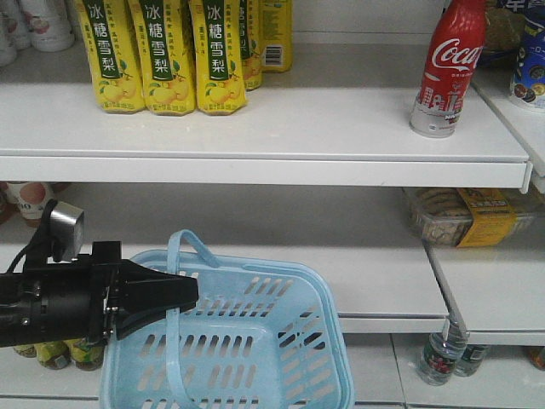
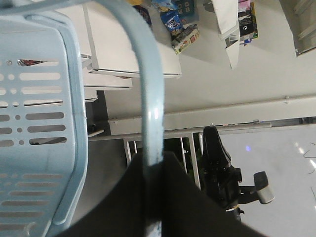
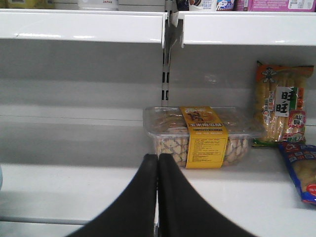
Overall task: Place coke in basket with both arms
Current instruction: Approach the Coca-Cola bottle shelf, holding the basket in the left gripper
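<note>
The coke (image 1: pixel 446 64), red with white script and a silver-grey lower part, stands upright at the right end of the upper shelf (image 1: pixel 255 141). The light blue basket (image 1: pixel 247 341) hangs in front of the lower shelves, low in the front view. My left gripper (image 1: pixel 183 291) is shut on the basket's thin loop handle (image 1: pixel 174 281); the left wrist view shows the handle (image 2: pixel 150 98) pinched between its black fingers (image 2: pixel 182 197), with the basket wall (image 2: pixel 39 123) to the left. My right gripper (image 3: pixel 158 160) is shut and empty, facing the lower shelf; it does not show in the front view.
Tall yellow pear-drink bottles (image 1: pixel 162 55) stand at the upper shelf's left. A clear biscuit box with a yellow label (image 3: pixel 202 133) and snack bags (image 3: pixel 281 103) sit on the lower shelf ahead of the right gripper. Small bottles (image 1: pixel 443 354) stand at the lower right.
</note>
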Controlling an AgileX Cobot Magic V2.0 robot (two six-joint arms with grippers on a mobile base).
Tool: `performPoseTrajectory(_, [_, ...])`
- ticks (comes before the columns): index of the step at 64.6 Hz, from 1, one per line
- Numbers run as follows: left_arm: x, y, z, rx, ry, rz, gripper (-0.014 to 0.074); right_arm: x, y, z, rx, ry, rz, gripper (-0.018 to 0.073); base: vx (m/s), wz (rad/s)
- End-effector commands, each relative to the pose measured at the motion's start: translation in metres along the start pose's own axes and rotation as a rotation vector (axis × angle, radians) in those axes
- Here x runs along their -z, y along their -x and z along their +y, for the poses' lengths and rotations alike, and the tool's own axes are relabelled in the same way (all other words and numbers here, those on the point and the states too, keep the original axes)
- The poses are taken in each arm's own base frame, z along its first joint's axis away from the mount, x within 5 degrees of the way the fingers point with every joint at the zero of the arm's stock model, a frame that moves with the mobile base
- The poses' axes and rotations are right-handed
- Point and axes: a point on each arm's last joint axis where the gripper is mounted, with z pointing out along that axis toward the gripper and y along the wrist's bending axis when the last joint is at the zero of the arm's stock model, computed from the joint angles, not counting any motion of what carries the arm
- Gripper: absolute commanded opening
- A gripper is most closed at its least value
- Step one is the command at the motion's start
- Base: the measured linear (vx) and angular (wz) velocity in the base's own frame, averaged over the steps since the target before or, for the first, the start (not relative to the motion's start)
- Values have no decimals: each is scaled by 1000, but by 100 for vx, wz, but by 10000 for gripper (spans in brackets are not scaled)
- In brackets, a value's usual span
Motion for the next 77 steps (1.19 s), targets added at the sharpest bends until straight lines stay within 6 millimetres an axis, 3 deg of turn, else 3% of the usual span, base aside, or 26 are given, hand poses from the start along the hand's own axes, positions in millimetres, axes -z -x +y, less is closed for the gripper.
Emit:
performPoseTrajectory(1, [4,3,-22,3,-143,-35,-6,1,5,0,7,-3,-83,-10,4,-1])
performPoseTrajectory(77, [4,3,-22,3,-143,-35,-6,1,5,0,7,-3,-83,-10,3,0])
